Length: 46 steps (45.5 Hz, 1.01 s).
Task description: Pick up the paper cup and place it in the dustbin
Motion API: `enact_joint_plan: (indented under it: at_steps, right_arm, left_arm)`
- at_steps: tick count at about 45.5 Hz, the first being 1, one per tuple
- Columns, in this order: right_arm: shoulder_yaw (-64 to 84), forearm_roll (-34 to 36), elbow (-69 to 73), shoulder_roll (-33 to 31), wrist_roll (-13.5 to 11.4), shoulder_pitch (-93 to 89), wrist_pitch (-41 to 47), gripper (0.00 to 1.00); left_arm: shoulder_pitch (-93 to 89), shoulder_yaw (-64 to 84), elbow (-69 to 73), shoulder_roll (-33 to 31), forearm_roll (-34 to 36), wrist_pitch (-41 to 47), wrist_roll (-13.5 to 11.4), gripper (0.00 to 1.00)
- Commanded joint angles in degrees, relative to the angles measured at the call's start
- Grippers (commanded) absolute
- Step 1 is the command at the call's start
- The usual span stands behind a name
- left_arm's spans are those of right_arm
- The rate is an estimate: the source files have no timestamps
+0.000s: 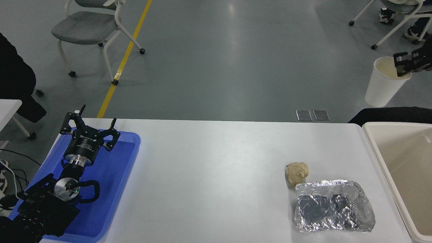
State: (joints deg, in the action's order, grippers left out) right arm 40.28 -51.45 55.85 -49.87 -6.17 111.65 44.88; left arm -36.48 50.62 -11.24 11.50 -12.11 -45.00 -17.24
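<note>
My right gripper (402, 66) comes in at the upper right edge and is shut on the rim of the paper cup (383, 86). The cup is white, tapered and upright, with a cream inside, and hangs in the air. In the picture it sits just above the far left corner of the dustbin (376, 148). The dustbin is a large cream-white bin with a beige inside, standing at the table's right end and cut off by the frame. My left gripper (89, 130) is open and parked over the blue tray at the lower left.
A crumpled tan paper ball (297, 172) lies right of centre, touching a crinkled silver foil tray (332, 211) in front of it. A blue plastic tray (114, 189) sits under the left arm. A dark shape (388, 114) lies behind the table's far right edge. Chairs stand on the floor beyond.
</note>
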Motion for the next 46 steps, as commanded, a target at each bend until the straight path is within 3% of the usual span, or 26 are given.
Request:
enact_joint_plan:
  at_steps: [1,8,11,18,35,46]
  right_arm:
    - [-0.38,-3.66,-7.5,-7.35,0.81,-6.87,0.12,0.0]
    - [-1.96,-3.66,-18.39,-6.04,7.3,-19.17,0.12,0.0]
    - [-1.96,-3.57,-23.23,-4.19,9.85,-24.71,-4.0,0.0]
    - [-3.71,-2.08,-33.08,0.2,13.2,-38.24,-14.37,0.0]
    - [-9.7,12.24,-46.54,13.04,12.59,-61.28,-26.59,0.0]
    - [-9.79,13.22,-46.54,16.73,12.24,-65.24,-33.19,0.0]
  left_arm:
    - [0.0,0.0,0.08,-0.07,-0.02,0.0,0.01,1.0]
    - [-0.08,0.0,0.08,-0.07,-0.01,0.0,0.01,1.0]
    - [-0.08,0.0,0.08,-0.07,-0.01,0.0,0.01,1.0]
    - [-0.08,0.0,0.08,-0.07,-0.02,0.0,-0.07,1.0]
    - [-0.08,0.0,0.08,-0.07,-0.02,0.0,-0.07,1.0]
    - [-0.08,0.0,0.08,-0.07,-0.02,0.0,-0.07,1.0]
